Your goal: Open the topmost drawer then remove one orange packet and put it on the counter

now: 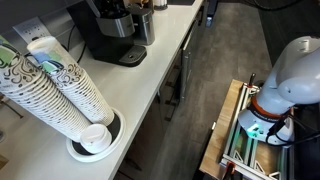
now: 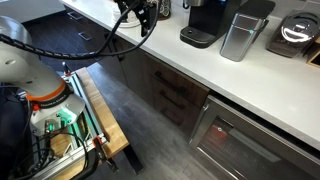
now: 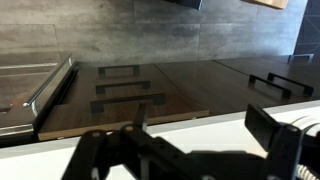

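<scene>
My gripper (image 3: 200,132) is open and empty, its two dark fingers wide apart just above the edge of the off-white counter (image 3: 110,128). In an exterior view the gripper (image 2: 150,18) hangs at the counter (image 2: 200,65) edge, left of the coffee machine. Below the edge the wrist view shows a stack of dark drawer fronts with bar handles. The topmost drawer (image 3: 130,106), nearest the counter, is shut; it also shows in an exterior view (image 2: 170,78). The orange packets are hidden.
A black coffee machine (image 2: 205,20) and a steel canister (image 2: 243,30) stand on the counter. A leaning stack of paper cups (image 1: 60,90) sits on a plate at the near end. An oven front (image 2: 240,145) lies beside the drawers. The robot base (image 1: 285,80) stands on a wooden cart.
</scene>
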Robot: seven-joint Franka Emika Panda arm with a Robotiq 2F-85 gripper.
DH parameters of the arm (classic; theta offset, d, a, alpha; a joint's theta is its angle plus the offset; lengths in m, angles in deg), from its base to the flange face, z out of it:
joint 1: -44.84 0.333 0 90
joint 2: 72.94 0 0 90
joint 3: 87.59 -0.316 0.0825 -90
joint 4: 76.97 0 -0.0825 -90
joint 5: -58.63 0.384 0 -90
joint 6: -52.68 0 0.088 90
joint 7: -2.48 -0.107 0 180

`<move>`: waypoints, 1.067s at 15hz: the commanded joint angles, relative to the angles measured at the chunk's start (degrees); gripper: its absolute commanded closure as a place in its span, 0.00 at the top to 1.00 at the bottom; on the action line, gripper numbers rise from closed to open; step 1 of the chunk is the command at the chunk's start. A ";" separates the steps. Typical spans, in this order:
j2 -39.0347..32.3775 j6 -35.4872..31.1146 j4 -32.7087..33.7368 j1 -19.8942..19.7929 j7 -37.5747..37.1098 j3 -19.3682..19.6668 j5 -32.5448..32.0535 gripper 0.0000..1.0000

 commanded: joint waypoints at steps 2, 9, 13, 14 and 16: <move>-0.53 0.12 0.10 -1.97 0.89 -1.59 0.92 1.00; -0.53 0.12 0.10 -1.97 0.89 -1.59 0.92 1.00; -0.53 0.12 0.10 -1.97 0.89 -1.59 0.92 1.00; -0.53 0.12 0.11 -1.97 0.89 -1.59 0.92 1.00; -1.98 -1.00 -2.43 -1.01 -1.17 -1.69 5.23 1.00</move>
